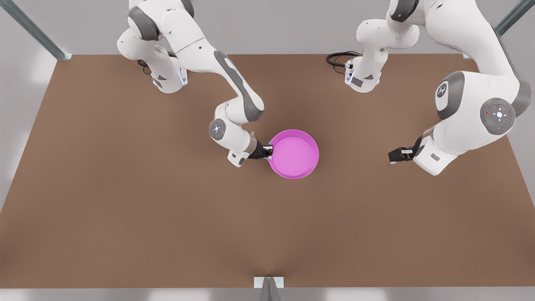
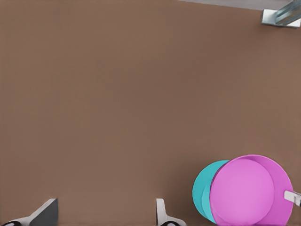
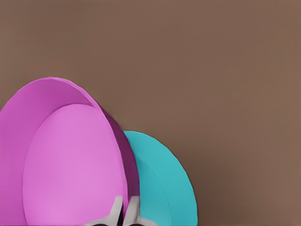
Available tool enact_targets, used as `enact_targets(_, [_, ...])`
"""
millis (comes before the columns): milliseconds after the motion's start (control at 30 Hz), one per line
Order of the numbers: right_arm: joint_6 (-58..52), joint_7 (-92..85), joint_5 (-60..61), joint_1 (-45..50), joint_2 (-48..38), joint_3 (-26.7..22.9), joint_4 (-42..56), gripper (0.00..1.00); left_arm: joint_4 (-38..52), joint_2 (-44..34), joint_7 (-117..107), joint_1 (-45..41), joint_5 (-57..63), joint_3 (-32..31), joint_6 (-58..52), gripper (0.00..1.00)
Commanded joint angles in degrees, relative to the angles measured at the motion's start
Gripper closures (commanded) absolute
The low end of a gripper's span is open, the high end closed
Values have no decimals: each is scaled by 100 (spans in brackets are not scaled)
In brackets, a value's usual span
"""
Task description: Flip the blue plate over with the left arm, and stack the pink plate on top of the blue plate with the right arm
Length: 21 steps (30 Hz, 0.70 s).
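A: While the right claw (image 1: pixel 271 151) pinches the pink plate (image 1: pixel 294 154) rim at 9 o'clock, where's the blue plate (image 2: pixel 203 188)?
B: Under pink, mid-worktop (image 1: pixel 125 188). Left claw (image 1: pixel 393 156) spread, at 3 o'clock, well apart.

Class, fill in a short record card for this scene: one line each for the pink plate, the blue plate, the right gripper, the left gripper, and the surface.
pink plate: opening up, on top of the blue one
blue plate: beneath the pink plate, partly covered
right gripper: at the pink plate's rim, fingers closed on it
left gripper: open, apart from the plates, toward the front view's right, waiting
table: brown, flat
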Motion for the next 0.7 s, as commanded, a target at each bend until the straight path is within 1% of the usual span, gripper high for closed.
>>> enact_targets(0, [5, 30, -14, 20, 11, -18, 0, 79, 0, -4, 9, 4, 3, 0, 0, 0])
enact_targets(67, [31, 30, 48, 73, 134, -45, 70, 79, 0, 13, 0, -32, 12, 0, 9, 0])
enact_targets(100, [31, 30, 56, 90, 160, -45, 79, 51, 0, 5, 0, -23, 3, 0, 9, 0])
enact_targets(133, [40, 39, 91, 169, 195, -115, 79, 0, 9, 5, 0, -14, 3, 0, 9, 0])
enact_targets(200, [40, 30, 162, 363, 222, -282, 79, 0, 0, 13, -9, -32, 3, 0, 44, 0])
enact_targets(333, [22, 30, 162, 319, 63, -300, 35, 0, 0, 5, 0, -5, 12, 0, 35, 0])
enact_targets(433, [-30, 13, 109, 169, -481, -431, -404, 0, 0, 5, 0, -32, 12, 0, 53, 0])
enact_targets(467, [-144, 4, 91, 55, -832, -519, -729, 0, 27, -4, 26, -23, 12, 0, 35, 0])
enact_targets(500, [-364, -14, 13, 37, -1245, -712, -1045, 0, 71, -22, 35, -5, 12, 9, -26, 0])
enact_targets(533, [-758, -14, -268, 20, -1824, -1002, -1397, 0, 237, -4, -9, -31, -6, -9, -35, 0])
enact_targets(567, [-1391, -14, -760, -208, -2291, -1214, -1520, 0, 246, 5, -9, -40, -23, -35, 26, 0])
enact_targets(633, [-2859, -66, -2798, -1517, -3135, -1214, -1485, 0, 246, 13, -18, -58, -15, -44, 26, 0])
enact_targets(667, [-3246, -435, -3730, -2106, -3364, -1205, -1468, 0, 246, 13, -18, -58, -6, -44, 26, 0])
